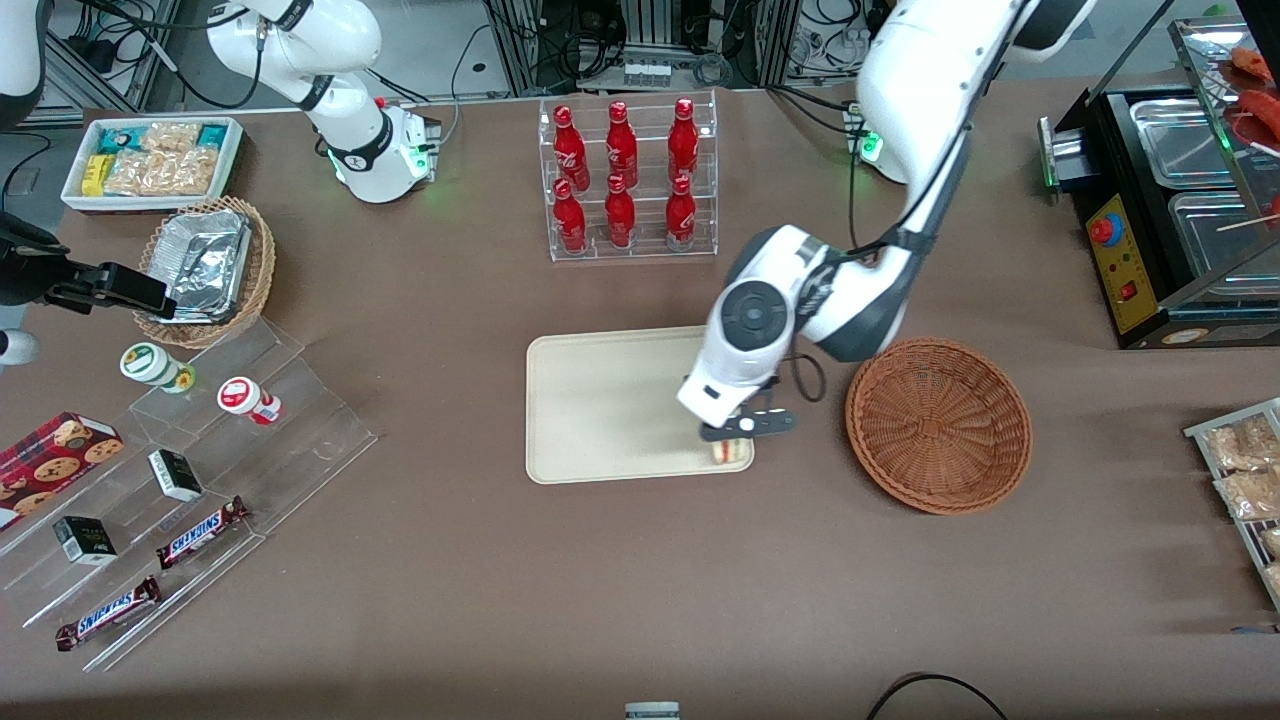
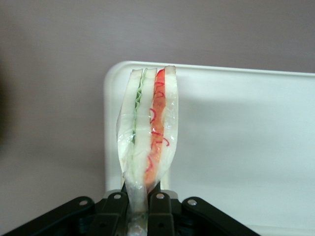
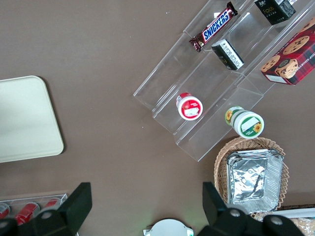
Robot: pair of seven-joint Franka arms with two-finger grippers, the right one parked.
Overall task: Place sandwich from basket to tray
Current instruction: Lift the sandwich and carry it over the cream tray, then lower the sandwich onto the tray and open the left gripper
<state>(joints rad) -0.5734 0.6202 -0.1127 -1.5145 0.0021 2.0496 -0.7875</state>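
Sandwich (image 2: 147, 130) sits edge-on in the wrist view, long axis running straight out from the fingers (image 2: 160, 206), cut layers showing green then red-orange, w/ clear wrap around it. We see the gripper (image 1: 735, 440) pinching its narrow end, fingers nearly closed on it, over the tray (image 1: 600, 400) corner nearest the basket (image 1: 938, 424). Brown bench (image 1: 600, 580) carries both, tray beside basket, apart. Working arm reaches down from above the basket, wrist bent over the tray edge.

A brown table (image 1: 620, 600) fills the frame; cables and metal racks (image 1: 650, 40) line the top edge.
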